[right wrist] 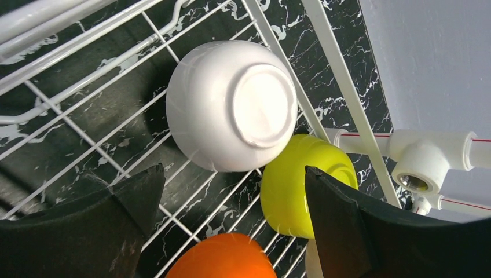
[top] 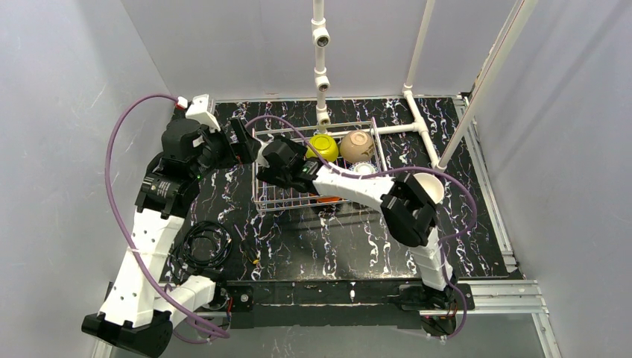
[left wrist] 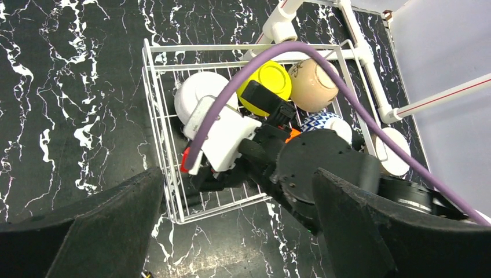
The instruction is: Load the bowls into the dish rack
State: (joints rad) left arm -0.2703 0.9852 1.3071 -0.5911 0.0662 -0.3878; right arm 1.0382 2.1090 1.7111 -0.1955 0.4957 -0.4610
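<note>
The white-wire dish rack (top: 277,203) stands mid-table. In it are a yellow-green bowl (top: 323,146), a tan bowl (top: 357,145), a blue-and-white bowl (top: 363,168) and a sliver of orange bowl (top: 328,198). My right gripper (right wrist: 231,220) hangs open and empty inside the rack, above an upturned white bowl (right wrist: 231,113), the yellow-green bowl (right wrist: 295,182) and the orange bowl (right wrist: 223,258). A pale cream bowl (top: 426,186) lies on the table right of the rack, partly behind my right elbow. My left gripper (left wrist: 237,231) is open and empty, high up, just left of the rack's far-left corner.
The white pipe frame (top: 322,67) rises behind the rack, with a branch (top: 417,127) along its right side. A coiled black cable (top: 205,246) lies at front left. Purple cables loop over both arms. Grey walls close in left, right and back.
</note>
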